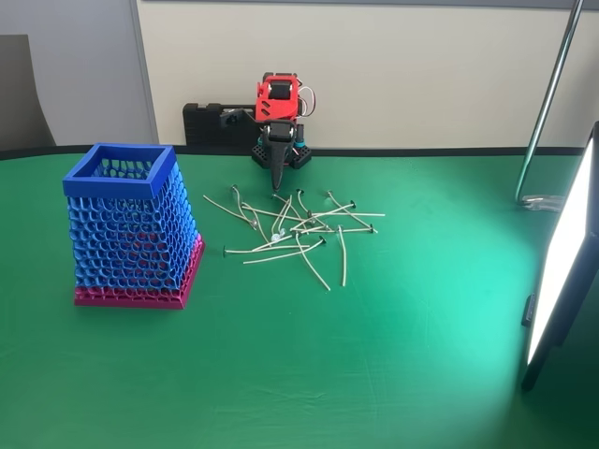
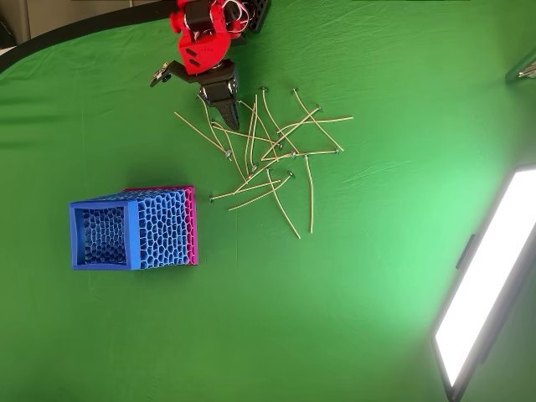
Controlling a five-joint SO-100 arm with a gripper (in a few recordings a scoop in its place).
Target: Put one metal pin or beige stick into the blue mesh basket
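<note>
The blue mesh basket stands upright on its magenta base band at the left of the green table, with nothing visible inside. Several thin beige pins lie crossed in a loose pile at the table's middle; some are straight with small round heads, others curved. One straight pin lies at the pile's near edge, closest to the basket. My red arm's gripper points down at the pile's far edge, its dark fingers together and nothing between them.
A bright light panel stands along the right side. A metal stand pole rises at the back right. The arm's black base sits against the wall. Bare green cloth stretches in front of basket and pile.
</note>
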